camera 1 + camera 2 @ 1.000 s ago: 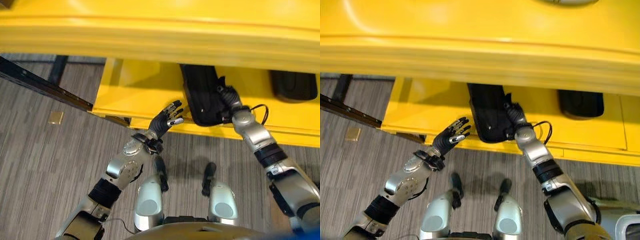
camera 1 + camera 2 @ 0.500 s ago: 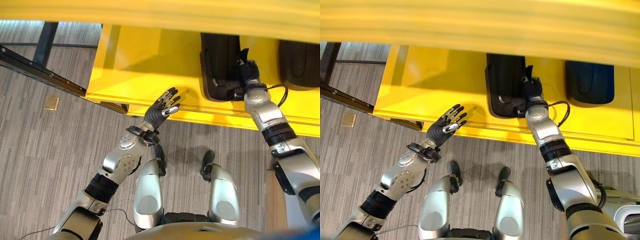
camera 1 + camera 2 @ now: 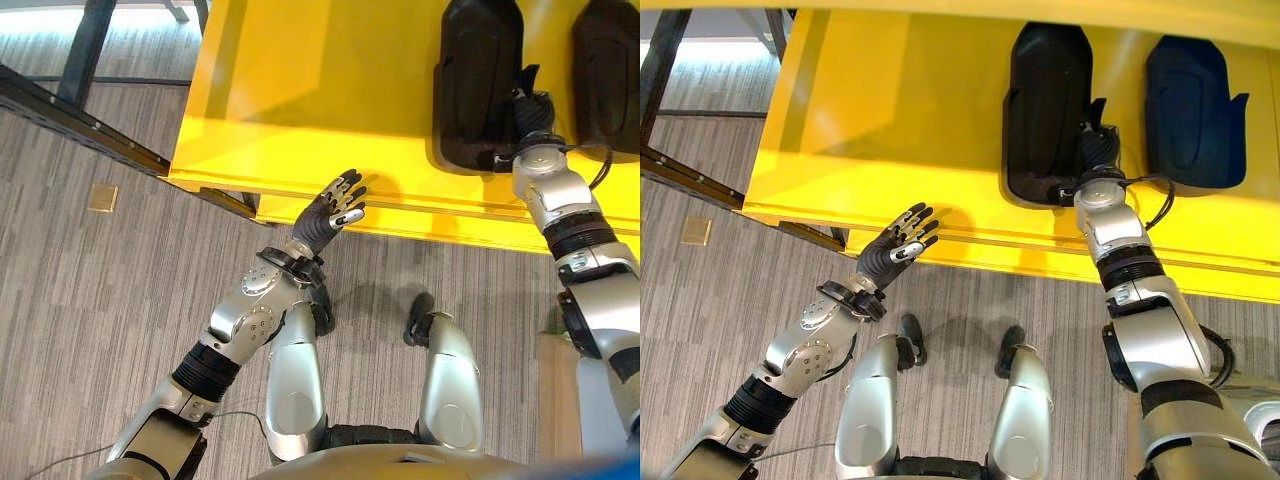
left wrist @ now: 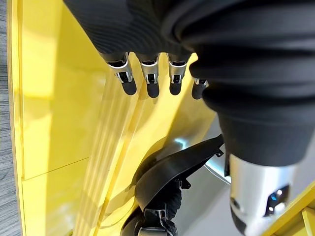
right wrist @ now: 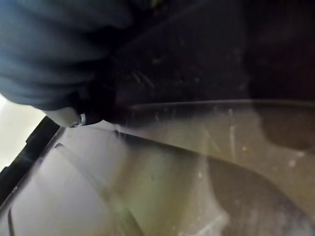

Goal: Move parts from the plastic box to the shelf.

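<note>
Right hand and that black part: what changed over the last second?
The view itself shifted, so most of the apparent motion is the camera's. The right hand has reached deeper over the yellow shelf, carrying the black part further in beside the second black part; its fingers are hidden against the part. The left hand stays open at the shelf's front edge.

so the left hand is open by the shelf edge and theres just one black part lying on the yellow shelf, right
Not quite: two black parts lie on the yellow shelf, one at the right hand and another beside it, as the right eye view shows. The left hand is indeed open by the shelf edge.
</note>
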Robot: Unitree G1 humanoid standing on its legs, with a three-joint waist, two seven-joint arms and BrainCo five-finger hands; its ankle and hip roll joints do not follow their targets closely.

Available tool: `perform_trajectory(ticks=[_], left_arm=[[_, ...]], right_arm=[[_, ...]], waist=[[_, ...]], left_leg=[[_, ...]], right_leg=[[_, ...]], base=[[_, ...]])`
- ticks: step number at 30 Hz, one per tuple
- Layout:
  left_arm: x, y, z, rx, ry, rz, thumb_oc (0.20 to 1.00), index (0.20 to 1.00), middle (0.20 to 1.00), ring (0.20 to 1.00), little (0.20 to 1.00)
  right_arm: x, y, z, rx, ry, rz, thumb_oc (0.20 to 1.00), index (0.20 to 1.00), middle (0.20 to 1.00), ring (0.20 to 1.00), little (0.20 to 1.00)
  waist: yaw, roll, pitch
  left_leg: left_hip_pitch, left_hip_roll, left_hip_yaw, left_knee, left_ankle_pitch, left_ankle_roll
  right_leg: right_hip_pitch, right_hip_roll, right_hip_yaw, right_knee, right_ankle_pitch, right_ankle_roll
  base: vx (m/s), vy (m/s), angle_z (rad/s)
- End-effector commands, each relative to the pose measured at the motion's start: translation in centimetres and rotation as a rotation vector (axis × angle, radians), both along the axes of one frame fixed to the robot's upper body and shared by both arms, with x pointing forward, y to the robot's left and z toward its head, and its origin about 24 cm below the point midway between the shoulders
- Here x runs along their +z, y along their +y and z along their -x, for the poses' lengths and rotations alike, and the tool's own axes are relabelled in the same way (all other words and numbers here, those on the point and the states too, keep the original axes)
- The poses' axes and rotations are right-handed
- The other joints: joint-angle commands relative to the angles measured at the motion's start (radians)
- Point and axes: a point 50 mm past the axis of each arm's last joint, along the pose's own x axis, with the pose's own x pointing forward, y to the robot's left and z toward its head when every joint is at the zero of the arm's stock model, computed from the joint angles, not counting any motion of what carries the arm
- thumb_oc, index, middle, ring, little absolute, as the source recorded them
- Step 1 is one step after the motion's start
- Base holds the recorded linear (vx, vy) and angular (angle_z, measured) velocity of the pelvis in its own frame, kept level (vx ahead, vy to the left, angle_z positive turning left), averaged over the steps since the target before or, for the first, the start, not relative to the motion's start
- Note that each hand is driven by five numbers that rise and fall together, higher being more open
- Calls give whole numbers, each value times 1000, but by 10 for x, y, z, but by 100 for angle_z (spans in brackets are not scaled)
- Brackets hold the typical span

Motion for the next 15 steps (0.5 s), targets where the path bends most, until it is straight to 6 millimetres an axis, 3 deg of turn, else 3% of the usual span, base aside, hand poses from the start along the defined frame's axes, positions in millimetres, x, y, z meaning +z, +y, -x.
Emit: perform_trajectory(ticks=[1, 11, 15], left_arm=[[23, -15, 11, -69, -100, 83, 1000, 1000, 1000, 1000, 1000], [23, -17, 10, -57, -101, 89, 1000, 1000, 1000, 1000, 1000], [22, -19, 9, -54, -94, 85, 1000, 1000, 1000, 1000, 1000]], right_arm=[[-8, -8, -1, -38, 53, -65, 200, 200, 200, 200, 200], [1, 8, -8, -18, 52, -67, 200, 200, 200, 200, 200], [-4, 16, -10, -20, 87, -73, 200, 200, 200, 200, 200]], waist=[[14, 36, -19], [27, 49, -19], [30, 49, -19]], left_leg=[[61, 22, 13, -36, -30, -34], [60, 18, 6, -61, -14, -43], [65, 19, 6, -63, -10, -47]], right_leg=[[1, -57, -69, 119, -66, 41], [-11, -66, -68, 120, -61, 47], [-8, -68, -70, 125, -61, 48]], base=[[0, 0, 0], [0, 8, 1], [6, 3, 1]])
